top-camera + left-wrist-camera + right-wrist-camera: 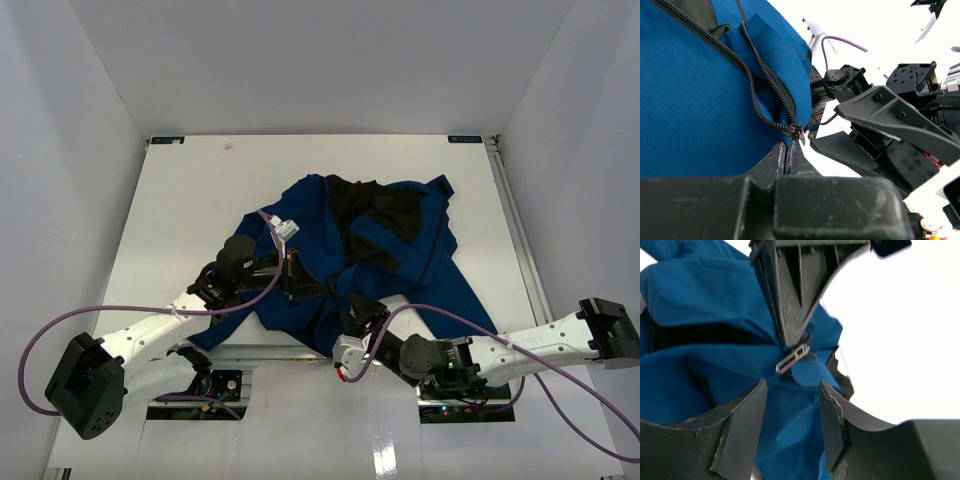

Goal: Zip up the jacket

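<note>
The royal-blue jacket (400, 260) lies crumpled mid-table with its black lining (370, 215) showing. My left gripper (291, 276) is shut on the jacket's (700, 100) bottom edge, right beside the foot of the zipper (765, 95); its jaws (786, 150) are pressed together on the fabric. The metal zipper pull (792, 359) hangs just below those tips. My right gripper (792, 397) is open, its fingers (755, 410) empty and a little short of the pull. In the top view the right gripper (352, 322) sits at the jacket's near hem.
White walls enclose the table (180, 200) on three sides. Purple cables (60, 330) loop from both arms near the front edge. The two grippers are close together, the right gripper's fingers (840, 150) filling the right half of the left wrist view.
</note>
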`<state>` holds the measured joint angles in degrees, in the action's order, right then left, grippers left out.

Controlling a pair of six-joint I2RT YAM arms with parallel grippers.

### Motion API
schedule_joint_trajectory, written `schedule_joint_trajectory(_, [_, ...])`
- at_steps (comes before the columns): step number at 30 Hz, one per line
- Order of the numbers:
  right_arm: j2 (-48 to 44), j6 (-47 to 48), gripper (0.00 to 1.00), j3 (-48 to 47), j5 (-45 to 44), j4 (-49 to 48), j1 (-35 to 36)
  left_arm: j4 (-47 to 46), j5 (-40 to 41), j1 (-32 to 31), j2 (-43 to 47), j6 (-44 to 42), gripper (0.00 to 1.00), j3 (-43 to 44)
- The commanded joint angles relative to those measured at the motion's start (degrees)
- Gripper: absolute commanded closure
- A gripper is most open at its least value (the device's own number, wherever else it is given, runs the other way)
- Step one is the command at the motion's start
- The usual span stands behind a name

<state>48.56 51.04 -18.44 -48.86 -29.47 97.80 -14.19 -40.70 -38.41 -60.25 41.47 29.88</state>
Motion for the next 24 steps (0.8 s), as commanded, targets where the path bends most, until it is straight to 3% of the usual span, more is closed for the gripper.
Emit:
schedule_joint_trajectory(1, [3.20, 5.55, 0.48, -0.49, 1.17, -9.35, 0.37, -2.37, -1.98, 0.09, 1.52, 0.96, 1.00, -0.66])
schedule_joint_trajectory(12, [8.55, 7.41, 0.48, -2.48, 1.84, -9.99, -0.85, -3.12, -2.19, 0.09, 1.72, 1.16, 1.00, -1.22])
schedule_joint_trajectory(24, [12.15, 10.76, 0.49, -2.21, 1.92, -17.75, -1.56, -3.04, -2.29, 0.09, 1.44, 0.98, 1.00, -1.23])
